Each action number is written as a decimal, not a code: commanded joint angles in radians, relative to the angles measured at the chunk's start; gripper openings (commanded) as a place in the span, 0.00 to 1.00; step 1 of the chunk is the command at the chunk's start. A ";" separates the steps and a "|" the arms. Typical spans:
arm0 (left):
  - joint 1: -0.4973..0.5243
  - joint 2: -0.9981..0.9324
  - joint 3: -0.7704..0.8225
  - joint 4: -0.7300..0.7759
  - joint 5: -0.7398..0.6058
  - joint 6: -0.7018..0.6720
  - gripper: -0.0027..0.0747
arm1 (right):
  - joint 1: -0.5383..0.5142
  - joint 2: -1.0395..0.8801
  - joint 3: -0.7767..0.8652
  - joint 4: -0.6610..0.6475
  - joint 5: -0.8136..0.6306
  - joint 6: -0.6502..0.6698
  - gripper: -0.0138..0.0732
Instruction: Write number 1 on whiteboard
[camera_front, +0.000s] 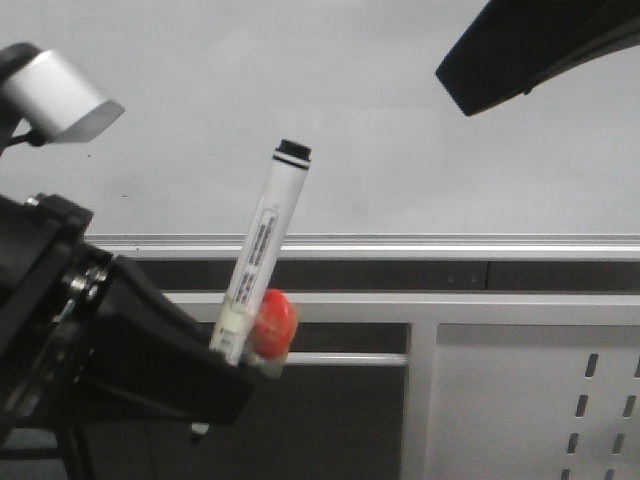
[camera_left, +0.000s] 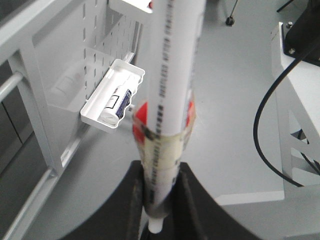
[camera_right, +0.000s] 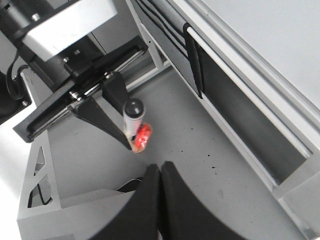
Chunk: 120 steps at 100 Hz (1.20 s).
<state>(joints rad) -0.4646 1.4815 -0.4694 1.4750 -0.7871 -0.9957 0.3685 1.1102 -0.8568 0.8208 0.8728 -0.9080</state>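
The left gripper (camera_front: 232, 352) fingers were clamped on the marker (camera_front: 264, 254), its capped-looking tip short of the blank whiteboard (camera_front: 300, 90) beyond, so it needed a steady, square approach; the right gripper (camera_right: 160, 172) fingers were pressed together, empty.

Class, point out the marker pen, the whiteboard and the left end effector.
marker pen (camera_front: 262, 250): front view, mid-barrel.
whiteboard (camera_front: 300, 80): front view, bare panel.
left end effector (camera_left: 160, 200): left wrist view, between its fingertips.
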 joint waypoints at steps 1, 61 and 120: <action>-0.003 -0.038 -0.075 0.044 -0.042 -0.071 0.01 | 0.001 0.006 -0.035 0.048 -0.004 -0.011 0.10; -0.016 -0.047 -0.207 0.205 -0.148 -0.251 0.01 | 0.001 0.022 -0.048 0.215 0.015 -0.020 0.46; -0.083 -0.049 -0.271 0.205 -0.183 -0.265 0.01 | 0.059 0.048 -0.093 0.243 0.028 -0.020 0.46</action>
<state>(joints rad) -0.5427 1.4686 -0.7102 1.7181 -0.9290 -1.2486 0.4266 1.1724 -0.9150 1.0109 0.9071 -0.9167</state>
